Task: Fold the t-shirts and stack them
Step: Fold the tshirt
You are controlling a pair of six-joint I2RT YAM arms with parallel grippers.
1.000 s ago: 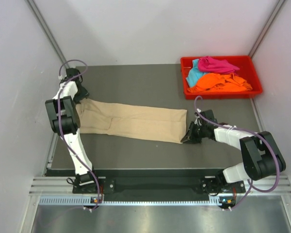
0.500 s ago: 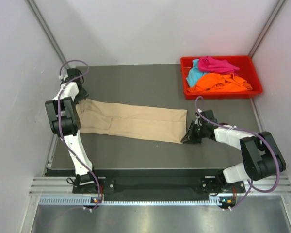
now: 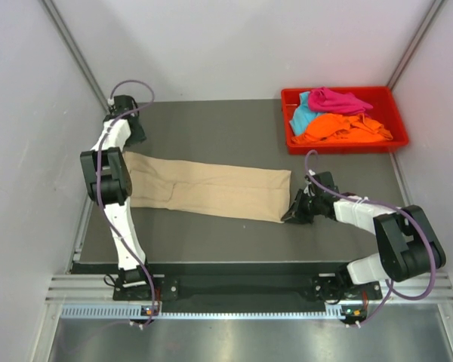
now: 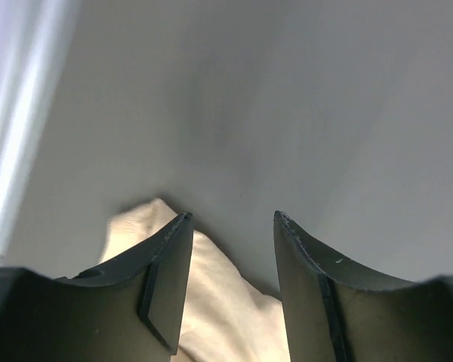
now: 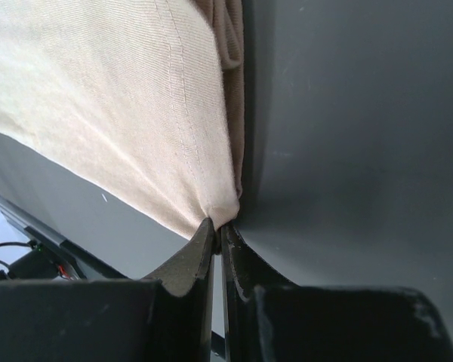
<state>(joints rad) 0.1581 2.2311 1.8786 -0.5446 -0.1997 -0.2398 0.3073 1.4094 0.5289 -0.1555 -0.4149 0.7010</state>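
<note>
My right pincer (image 3: 293, 213) is closed hard, its fingers (image 5: 189, 264) all but meeting. It has the near right corner of the beige shirt (image 3: 211, 188) nipped at the very tips. In my right wrist view the cloth (image 5: 121, 98) spreads away from that corner, with a stitched seam running along it and doubled layers at its right edge. Bare table (image 5: 362, 136) shows beside it.

The beige shirt lies flat as a long narrow band across the middle of the table (image 3: 211, 128). It runs from close to the left edge to right of centre. It slants a little, the left end farther from me and the right end nearer.

My left pincer (image 3: 132, 128) stands well open, roughly halfway, and holds nothing. It hangs near the left edge, toward the far left corner, just past the shirt's left end. In my left wrist view the gap at the tips (image 4: 232, 215) shows only bare table. A corner of beige cloth (image 4: 219, 302) lies under the left finger and between the finger roots. Whether that finger touches the cloth I cannot tell.

The tray (image 3: 340, 147) sits in the far right corner, well apart from the beige shirt. Three shirts lie bunched in it: the pink shirt (image 3: 336, 99) at the far side, the teal shirt (image 3: 302, 117) at the left and the orange shirt (image 3: 343, 128) at the near side
</note>
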